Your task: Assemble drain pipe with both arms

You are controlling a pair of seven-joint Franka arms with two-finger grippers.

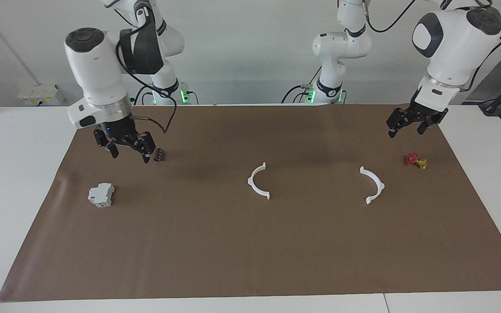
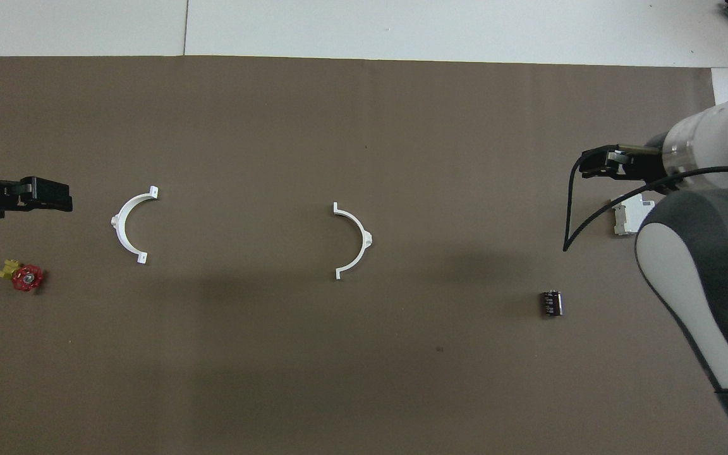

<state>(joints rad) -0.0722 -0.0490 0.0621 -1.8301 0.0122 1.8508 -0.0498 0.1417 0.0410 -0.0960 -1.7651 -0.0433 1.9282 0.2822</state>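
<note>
Two white half-ring arcs of the drain pipe lie flat and apart on the brown mat [image 1: 250, 261]. One arc [image 1: 251, 181] [image 2: 366, 239] is near the mat's middle. The other arc [image 1: 381, 185] [image 2: 117, 224] is toward the left arm's end. Their open sides face each other. My left gripper [image 1: 405, 130] [image 2: 60, 196] is open and empty in the air, over the mat beside the second arc. My right gripper [image 1: 129, 154] [image 2: 591, 165] is open and empty in the air, over the right arm's end of the mat.
A red-and-yellow valve-like piece [image 1: 415, 161] [image 2: 23, 277] lies below the left gripper. A grey-white boxy block [image 1: 101, 194] [image 2: 629, 215] and a small dark cylinder [image 1: 159, 155] [image 2: 552, 303] lie near the right gripper. White table surrounds the mat.
</note>
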